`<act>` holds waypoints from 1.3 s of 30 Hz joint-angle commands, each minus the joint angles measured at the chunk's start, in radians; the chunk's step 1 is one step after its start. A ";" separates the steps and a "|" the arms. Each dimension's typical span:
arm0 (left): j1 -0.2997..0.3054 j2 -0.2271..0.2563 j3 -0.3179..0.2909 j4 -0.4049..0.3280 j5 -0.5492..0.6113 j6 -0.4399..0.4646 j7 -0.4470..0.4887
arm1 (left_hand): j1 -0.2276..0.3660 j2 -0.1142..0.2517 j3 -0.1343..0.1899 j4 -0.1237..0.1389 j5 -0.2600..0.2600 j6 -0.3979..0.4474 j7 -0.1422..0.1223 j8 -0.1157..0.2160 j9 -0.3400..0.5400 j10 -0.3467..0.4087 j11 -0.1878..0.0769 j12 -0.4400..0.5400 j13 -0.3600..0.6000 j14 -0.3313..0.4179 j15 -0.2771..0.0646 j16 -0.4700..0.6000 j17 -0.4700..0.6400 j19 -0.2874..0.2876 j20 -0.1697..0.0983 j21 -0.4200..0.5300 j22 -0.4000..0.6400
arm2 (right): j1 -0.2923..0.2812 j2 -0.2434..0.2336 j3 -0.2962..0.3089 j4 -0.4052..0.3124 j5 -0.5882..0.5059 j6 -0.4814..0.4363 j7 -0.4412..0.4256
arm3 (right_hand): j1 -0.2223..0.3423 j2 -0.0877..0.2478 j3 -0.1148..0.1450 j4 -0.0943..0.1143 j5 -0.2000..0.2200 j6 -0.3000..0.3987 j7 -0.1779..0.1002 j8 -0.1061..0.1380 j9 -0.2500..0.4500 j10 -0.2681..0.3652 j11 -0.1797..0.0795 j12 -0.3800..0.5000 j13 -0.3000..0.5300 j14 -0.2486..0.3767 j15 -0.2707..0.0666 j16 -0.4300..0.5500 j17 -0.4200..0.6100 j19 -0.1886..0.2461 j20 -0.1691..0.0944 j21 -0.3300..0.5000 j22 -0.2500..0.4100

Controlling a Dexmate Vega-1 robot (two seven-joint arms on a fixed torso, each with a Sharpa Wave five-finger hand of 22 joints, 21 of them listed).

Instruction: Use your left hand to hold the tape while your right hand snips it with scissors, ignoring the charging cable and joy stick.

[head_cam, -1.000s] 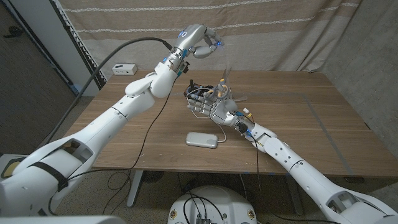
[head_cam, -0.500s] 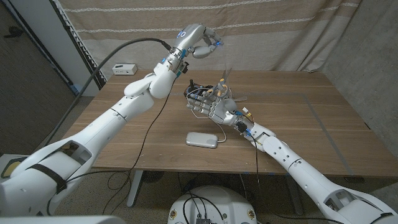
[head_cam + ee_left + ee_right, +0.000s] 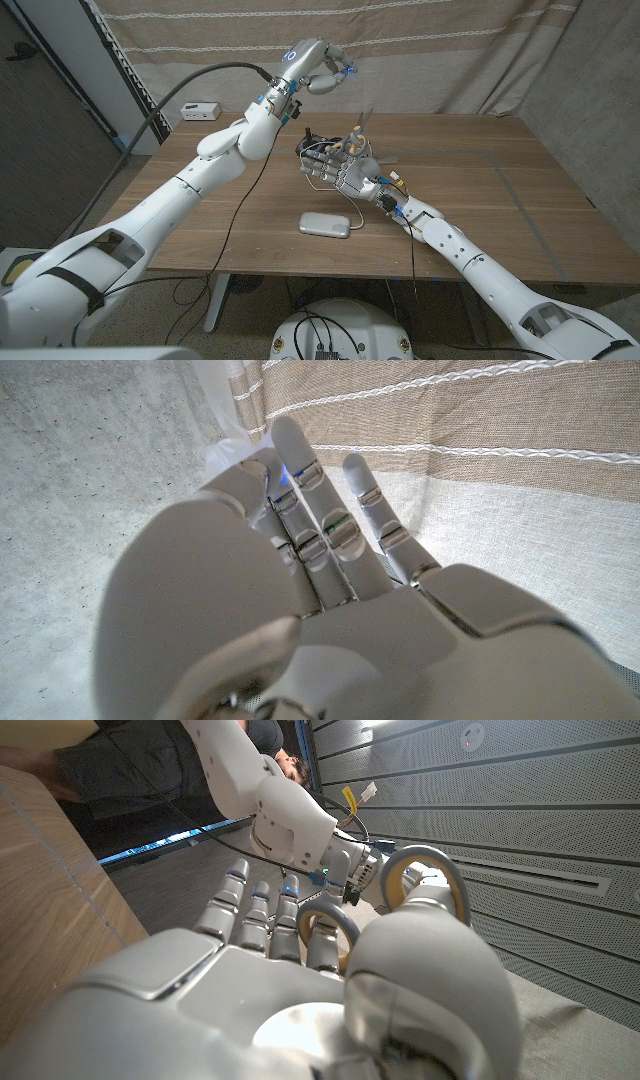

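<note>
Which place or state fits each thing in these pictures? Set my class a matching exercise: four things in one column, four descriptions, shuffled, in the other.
Things:
1. left hand
2. right hand
3. scissors
4. white flat device

Descriptions:
A. lying on the table, nearer the robot than the hands
B. raised high, in front of the curtain
C. low over the table, fingers through ringed handles
D. blades pointing up

Pairs: 1-B, 2-C, 3-D, 4-A

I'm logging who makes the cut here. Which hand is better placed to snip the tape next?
The right hand: it already holds the scissors, blades pointing up toward the raised left hand. The left hand's fingers are pinched high above the table, apparently holding the faint tape strip taut.
</note>
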 commanded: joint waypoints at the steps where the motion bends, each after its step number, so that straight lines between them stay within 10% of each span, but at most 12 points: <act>1: 0.016 0.007 -0.012 -0.015 -0.002 -0.004 0.003 | -0.005 0.005 -0.006 0.001 -0.003 0.006 0.000 -0.003 0.003 0.045 -0.026 0.006 0.197 0.007 0.005 0.005 0.004 -0.003 -0.124 0.007 0.002 | 0.004 0.002 0.002 0.004 -0.006 0.006 -0.009 | -0.009 0.002 -0.006 -0.002 0.001 0.009 -0.003 -0.005 -0.002 0.005 -0.010 -0.004 0.003 0.003 -0.002 -0.002 0.001 0.001 0.003 -0.002 0.003; 39: -0.005 -0.012 0.004 0.018 0.000 -0.003 0.002 | -0.006 0.005 -0.006 0.001 -0.004 0.006 0.001 -0.004 0.003 0.047 -0.026 0.006 0.198 0.006 0.005 0.008 0.003 -0.008 -0.123 0.019 -0.002 | 0.003 -0.007 0.006 0.002 -0.004 -0.007 -0.021 | 0.038 0.038 0.024 -0.023 0.015 0.089 -0.013 -0.012 -0.037 0.029 -0.024 0.000 0.005 0.019 -0.013 0.000 0.001 0.012 0.002 -0.022 0.004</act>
